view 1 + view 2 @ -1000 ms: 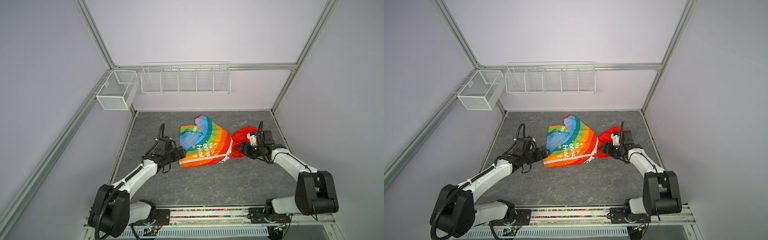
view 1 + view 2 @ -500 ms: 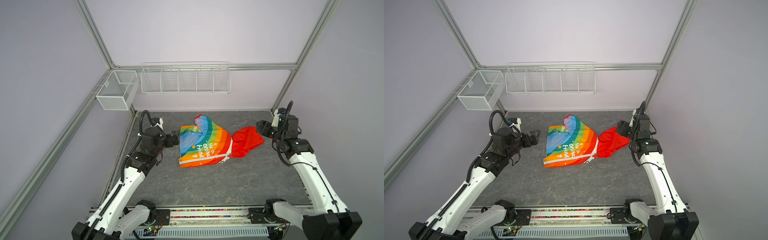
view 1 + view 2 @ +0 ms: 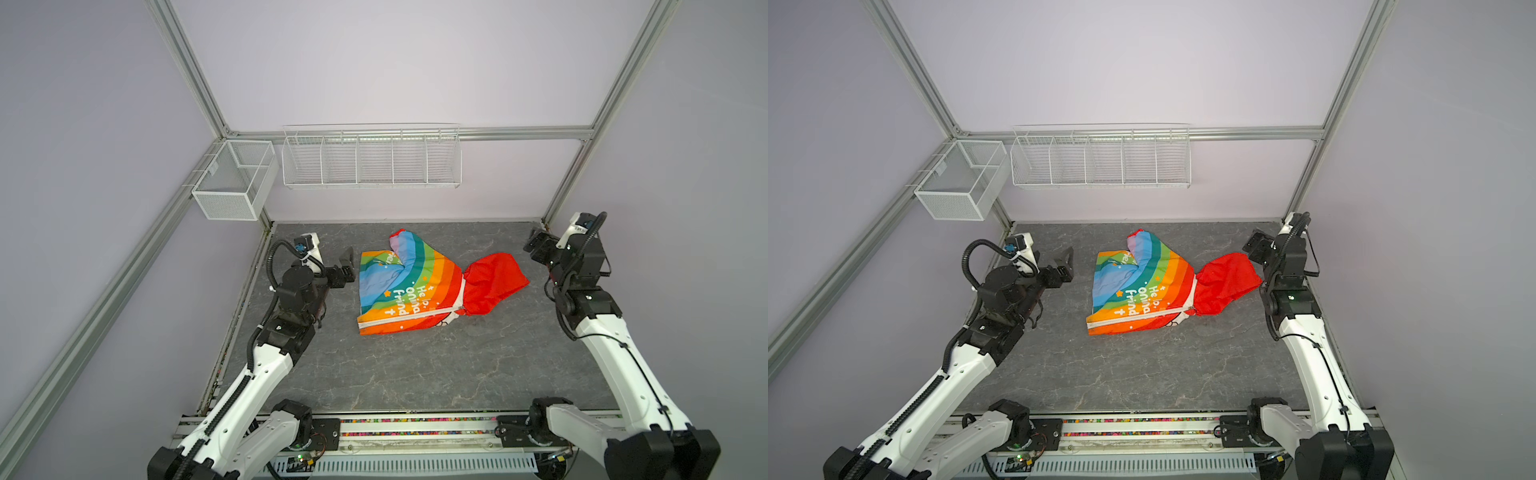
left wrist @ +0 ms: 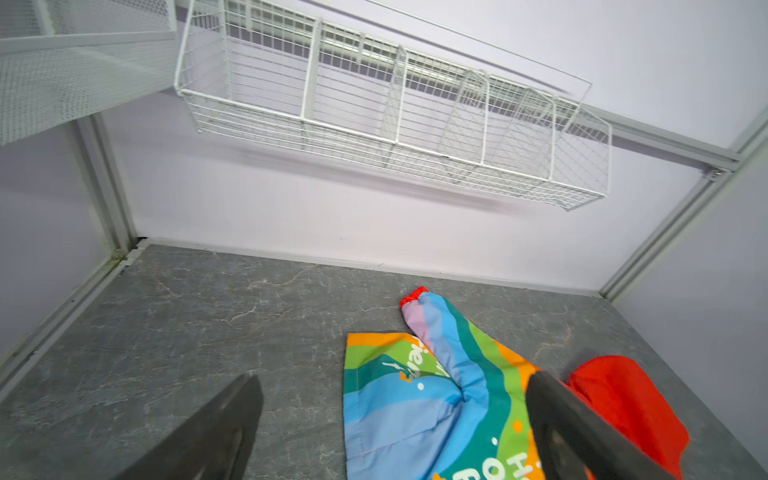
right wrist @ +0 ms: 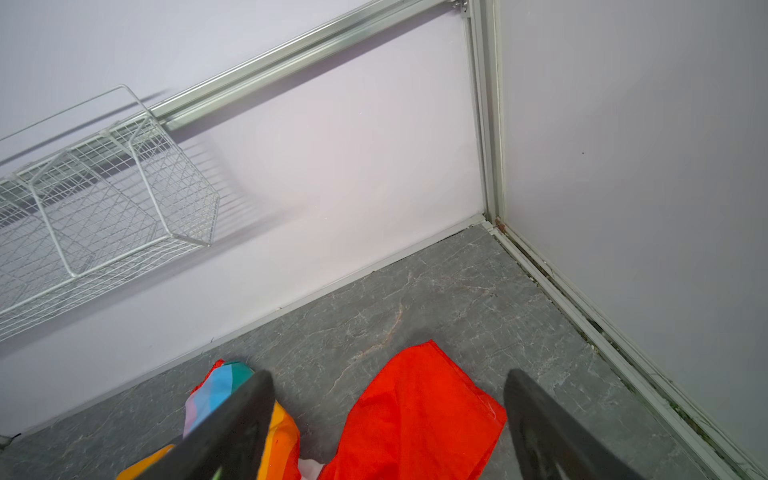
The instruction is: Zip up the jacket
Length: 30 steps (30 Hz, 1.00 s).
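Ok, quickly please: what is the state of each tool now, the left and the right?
Left tool: open, holding nothing.
Right tool: open, holding nothing.

One jacket (image 3: 405, 291) on one bench (image 3: 415, 374). It shows one red hood (image 3: 494, 282), one white zipper (image 3: 405, 319) and, as far as the folds allow, just one sleeve (image 3: 409, 253). Two arms, the left arm (image 3: 266, 370) and the right arm (image 3: 619, 357), carry one end effector each: the left end effector (image 3: 348, 264), the right end effector (image 3: 536, 248). Two wall baskets: one mesh basket (image 3: 232, 183), one long wire rack (image 3: 370, 166) of five compartments.
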{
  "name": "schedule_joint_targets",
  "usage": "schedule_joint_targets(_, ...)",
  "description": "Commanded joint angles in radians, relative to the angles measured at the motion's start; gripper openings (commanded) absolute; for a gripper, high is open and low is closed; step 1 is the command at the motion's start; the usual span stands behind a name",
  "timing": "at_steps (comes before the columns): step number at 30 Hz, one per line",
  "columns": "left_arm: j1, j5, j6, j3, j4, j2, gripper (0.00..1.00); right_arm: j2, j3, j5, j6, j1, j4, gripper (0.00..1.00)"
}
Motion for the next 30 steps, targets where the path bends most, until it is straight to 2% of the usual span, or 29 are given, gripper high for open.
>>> schedule_joint_targets(1, 0.008, -0.194, 0.030, -0.068, 0.169, 0.050, 0.99, 0.081, -0.079, 0.046, -0.054, 0.011, 0.145, 0.89)
schedule_joint_targets(3, 0.020, -0.225, 0.080, -0.099, 0.218, 0.090, 0.99, 0.131, -0.091, 0.097, -0.106, 0.024, 0.160, 0.89)
schedule_joint_targets(6, 0.032, -0.363, 0.089, -0.132, 0.214, 0.144, 0.99, 0.184, -0.119, 0.200, -0.180, 0.044, 0.142, 0.89)
schedule_joint_targets(10, 0.058, -0.438, 0.089, -0.224, 0.219, 0.125, 0.99, 0.181, -0.203, 0.281, -0.204, 0.050, 0.138, 0.89)
schedule_joint_targets(14, 0.079, -0.481, 0.047, -0.320, 0.227, 0.057, 0.99, 0.141, -0.303, 0.317, -0.209, 0.051, 0.170, 0.89)
schedule_joint_targets(16, 0.089, -0.474, 0.064, -0.334, 0.195, 0.020, 0.99, 0.128, -0.338, 0.328, -0.204, 0.051, 0.177, 0.89)
schedule_joint_targets(21, 0.141, -0.473, 0.087, -0.373, 0.222, 0.021, 0.99, 0.094, -0.463, 0.340, -0.215, 0.059, 0.296, 0.89)
schedule_joint_targets(25, 0.164, -0.475, 0.118, -0.410, 0.320, 0.080, 0.99, 0.074, -0.527, 0.342, -0.244, 0.059, 0.384, 0.89)
schedule_joint_targets(30, 0.167, -0.519, 0.146, -0.482, 0.539, 0.177, 0.99, 0.079, -0.578, 0.345, -0.259, 0.060, 0.510, 0.89)
